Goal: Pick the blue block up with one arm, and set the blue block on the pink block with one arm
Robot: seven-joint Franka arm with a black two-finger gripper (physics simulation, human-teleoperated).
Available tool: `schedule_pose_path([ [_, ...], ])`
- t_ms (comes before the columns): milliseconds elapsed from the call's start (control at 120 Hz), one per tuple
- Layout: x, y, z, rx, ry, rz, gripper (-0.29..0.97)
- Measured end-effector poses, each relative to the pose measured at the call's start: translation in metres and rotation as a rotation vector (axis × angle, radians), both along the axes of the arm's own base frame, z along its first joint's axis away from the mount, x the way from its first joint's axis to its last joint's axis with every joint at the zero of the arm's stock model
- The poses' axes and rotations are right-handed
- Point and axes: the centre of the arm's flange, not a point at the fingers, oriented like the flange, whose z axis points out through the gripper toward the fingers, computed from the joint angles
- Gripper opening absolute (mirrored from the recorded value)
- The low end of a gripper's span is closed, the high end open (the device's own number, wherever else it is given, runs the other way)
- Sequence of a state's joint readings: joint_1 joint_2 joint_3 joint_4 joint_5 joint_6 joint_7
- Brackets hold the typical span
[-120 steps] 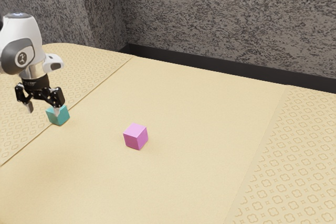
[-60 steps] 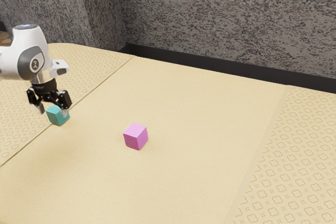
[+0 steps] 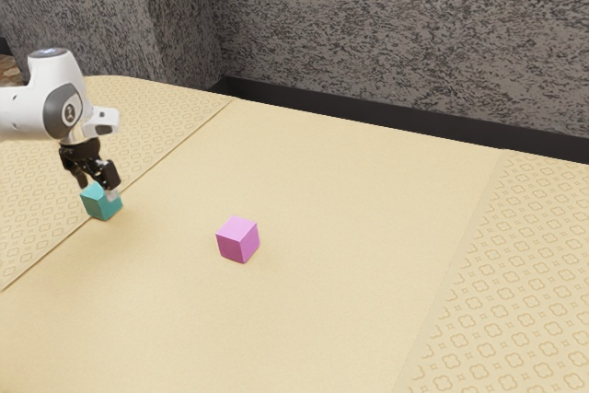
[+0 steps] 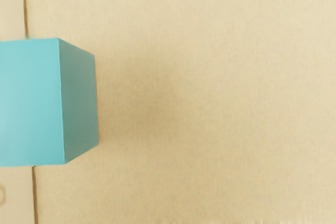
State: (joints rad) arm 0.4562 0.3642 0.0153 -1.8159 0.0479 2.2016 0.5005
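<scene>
So the tool [image 3: 99, 192] is down near the blue block [image 3: 99, 205], which honestly looks more teal than blue. The fingers are still apart above the block, not closed on its sides, so I wouldn't call that a grip yet. One light fingertip [image 3: 112, 196] shows near the block's side that faces the exterior view's right. The block looks like it's resting on the desk [image 3: 350, 227], not up in the air.

It's over at the exterior view's left, right by the seam where the plain tan top meets the patterned strip [image 3: 37, 218]. The white arm [image 3: 46, 108] comes in from that same side, bent down over it.

The pink block [image 3: 237, 239] sits on its own out in the plain middle of the desk, well apart from the blue one, toward the exterior view's right.

In the wrist view the blue block [image 4: 47, 100] is big and close under the hand, with the seam line [image 4: 34, 195] running out from beneath it.
</scene>
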Motion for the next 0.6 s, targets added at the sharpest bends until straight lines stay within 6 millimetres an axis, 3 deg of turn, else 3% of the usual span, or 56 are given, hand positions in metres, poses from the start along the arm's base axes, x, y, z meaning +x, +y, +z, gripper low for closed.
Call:
schedule_pose_path([
  [217, 0.015, 0.019, -0.013, -0.012, 0.018, -0.076, 0.68],
  [333, 0.014, 0.036, -0.02, -0.021, 0.032, -0.085, 0.68],
  [600, 0.03, 0.048, -0.028, -0.044, 0.041, -0.137, 0.68],
])
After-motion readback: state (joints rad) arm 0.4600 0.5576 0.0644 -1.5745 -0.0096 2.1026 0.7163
